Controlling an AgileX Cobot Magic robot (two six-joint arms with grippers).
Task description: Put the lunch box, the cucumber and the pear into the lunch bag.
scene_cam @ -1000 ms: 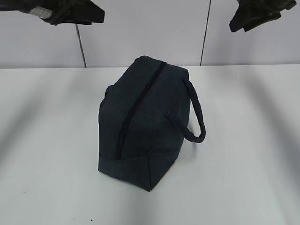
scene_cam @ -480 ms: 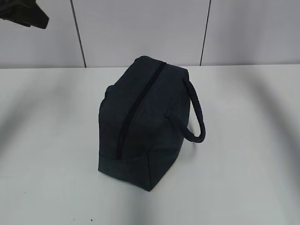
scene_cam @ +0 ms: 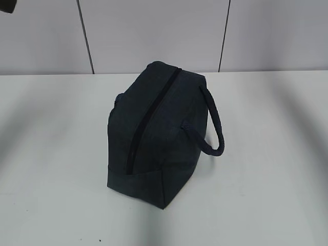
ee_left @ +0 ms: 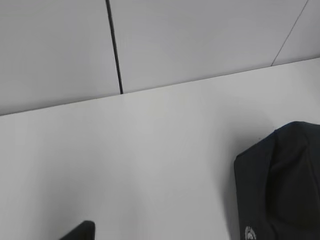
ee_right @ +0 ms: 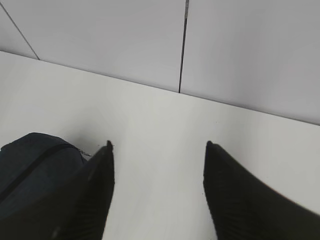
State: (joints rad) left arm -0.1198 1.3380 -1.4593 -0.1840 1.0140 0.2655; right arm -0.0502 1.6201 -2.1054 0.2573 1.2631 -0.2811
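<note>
Both arms have lifted away from above the lunch bag [scene_cam: 156,136], which sits zipped shut mid-table. No lunch box, cucumber or pear shows, so packing looks finished. Right gripper [ee_right: 157,192] gapes wide and empty; the left gripper is open too.

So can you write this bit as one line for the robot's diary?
lunch bag: zipped shut on table | right gripper: open, holding nothing | left gripper: open | lunch box, cucumber, pear: not visible
</note>
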